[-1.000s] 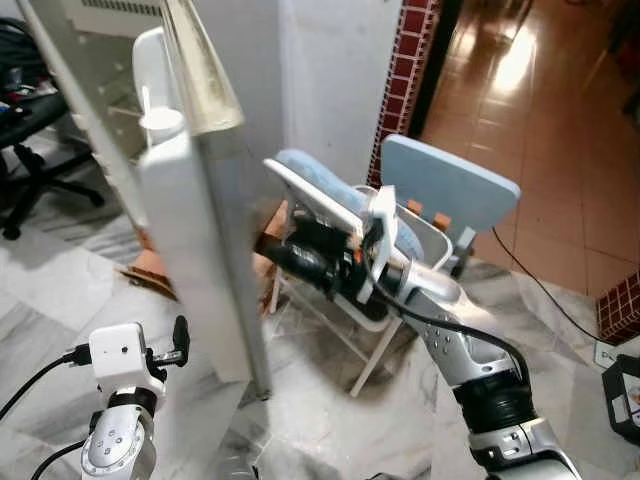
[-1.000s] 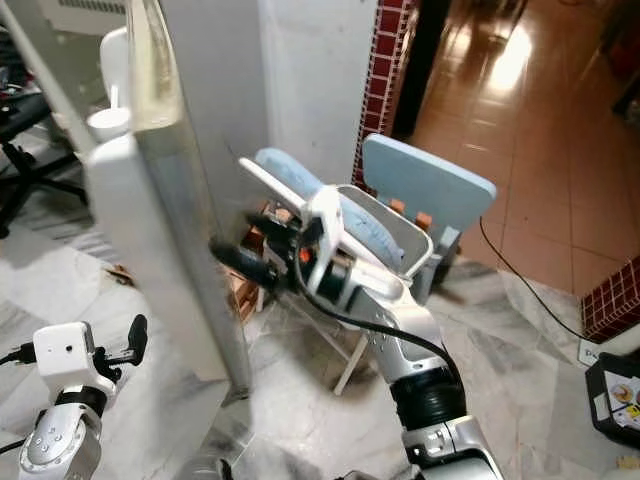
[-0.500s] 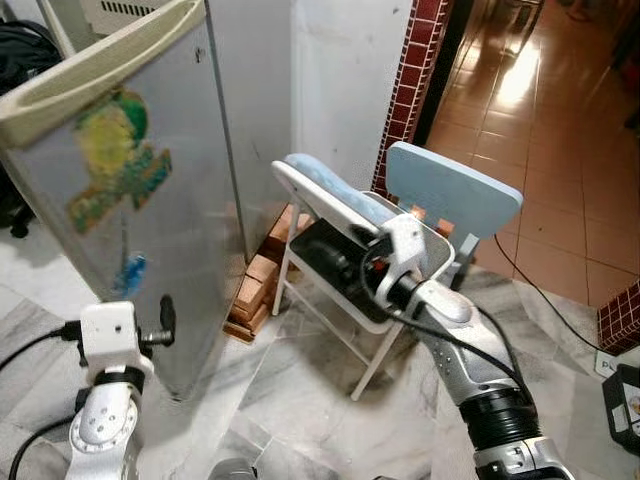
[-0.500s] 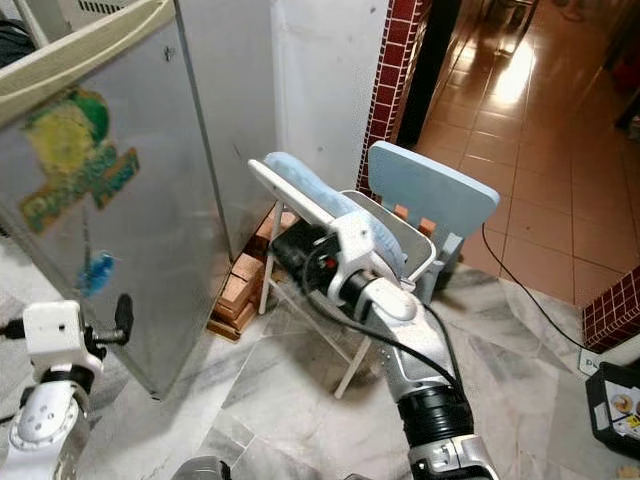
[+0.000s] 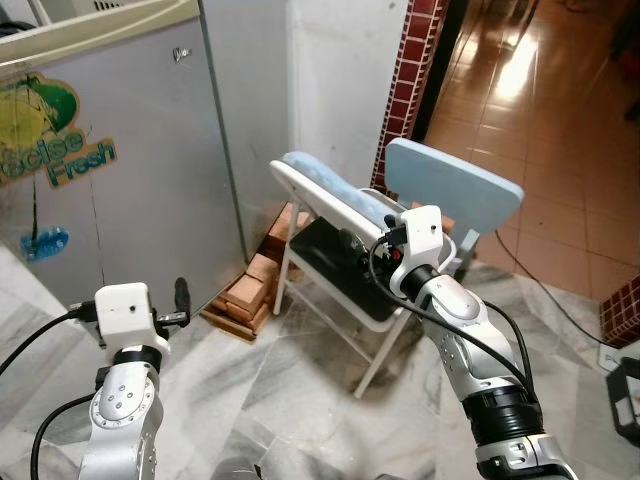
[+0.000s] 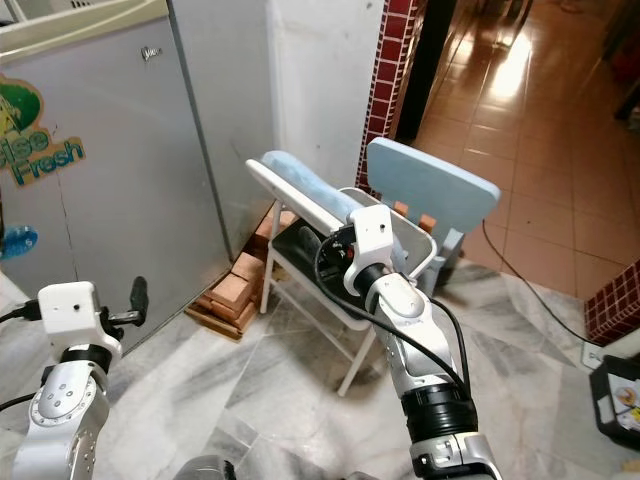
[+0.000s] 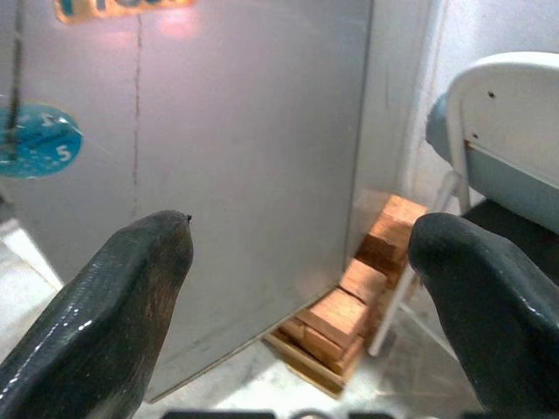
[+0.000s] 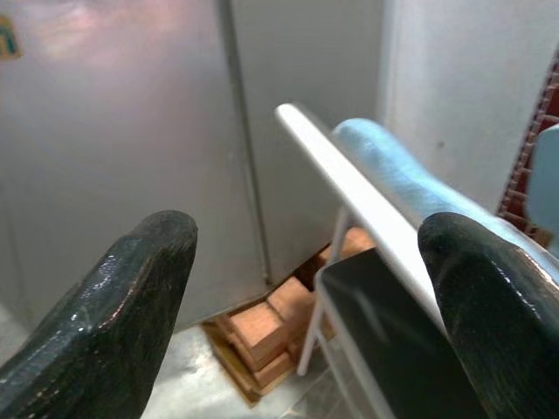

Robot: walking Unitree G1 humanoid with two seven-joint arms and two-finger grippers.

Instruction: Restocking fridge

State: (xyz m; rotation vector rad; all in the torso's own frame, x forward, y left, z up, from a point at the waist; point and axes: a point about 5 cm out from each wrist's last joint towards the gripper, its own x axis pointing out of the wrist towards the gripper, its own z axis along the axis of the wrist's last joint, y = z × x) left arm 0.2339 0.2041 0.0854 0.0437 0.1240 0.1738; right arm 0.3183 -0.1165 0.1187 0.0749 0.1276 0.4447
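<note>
The grey fridge [image 5: 130, 180] stands at the left with its door shut; a green and orange "Fresh" sticker [image 5: 50, 150] marks the front. My left gripper [image 5: 180, 298] is low in front of the door, open and empty; its fingers [image 7: 105, 305] frame the door's lower part. My right gripper [image 5: 348, 243] hovers over the black seat [image 5: 330, 272] of a white folding chair, also open with nothing between its fingers [image 8: 113, 297], a short way from the fridge's right side.
The white folding chair carries a pale blue cushion [image 5: 330, 185], with a blue chair [image 5: 455, 195] behind it. Stacked bricks [image 5: 250, 288] lie at the fridge's foot. A red-tiled pillar [image 5: 410, 70] edges a doorway to a brown floor [image 5: 560, 120]. Marble floor [image 5: 300, 390] lies below.
The fridge door has swung from open to shut. My right gripper has drawn back from the door's edge to above the chair seat. The head camera view has barely shifted.
</note>
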